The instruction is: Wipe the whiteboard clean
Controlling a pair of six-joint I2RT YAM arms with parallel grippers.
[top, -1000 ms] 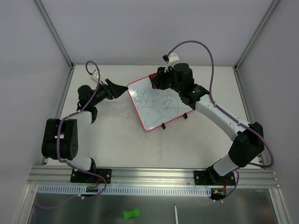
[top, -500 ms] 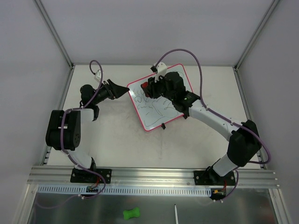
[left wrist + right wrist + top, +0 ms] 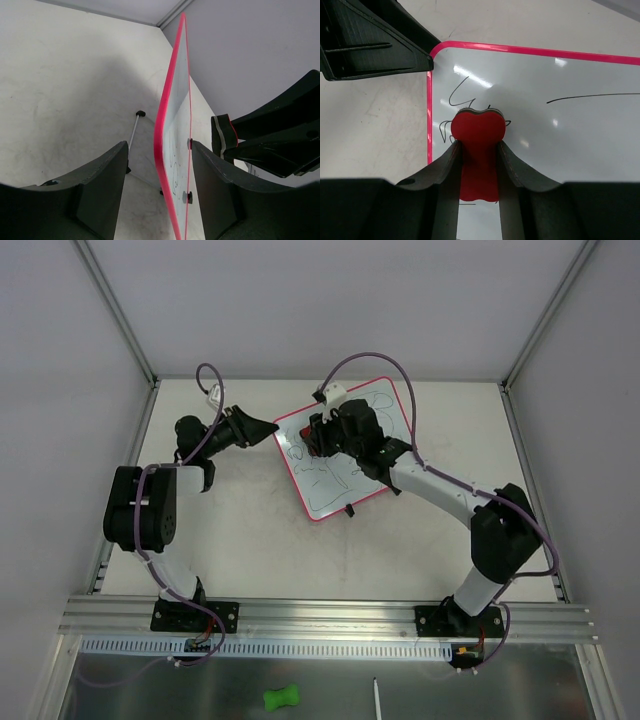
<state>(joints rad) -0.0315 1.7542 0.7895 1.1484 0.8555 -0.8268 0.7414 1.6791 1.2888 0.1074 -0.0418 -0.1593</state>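
**benchrat:** so where's the whiteboard (image 3: 350,475) sitting? I can make it out from the overhead.

**yam_fan:** Propped up on a stand, turned at an angle so one rounded corner points toward the left arm. Pink-red frame, and the two black clips (image 3: 351,510) are on the edge nearest the arm bases. There are dark marker scribbles (image 3: 320,465) over most of the board's left half.

**benchrat:** and the left pincer (image 3: 268,430)? Looks like it's poking that corner.

**yam_fan:** Yep, it's right at the board's left corner. The wrist view shows its fingers spread apart, one on each side of the frame edge, with a gap on both sides, so it's straddling the board rather than squeezing it.

**benchrat:** right side?

**yam_fan:** The right pincer (image 3: 477,142) is clamped on a red eraser (image 3: 477,125), which is pinched between both fingers. The eraser's rounded end is down on the white face, just inside that same left corner and right on top of a scribble. More lines run out from under it toward the board's middle.
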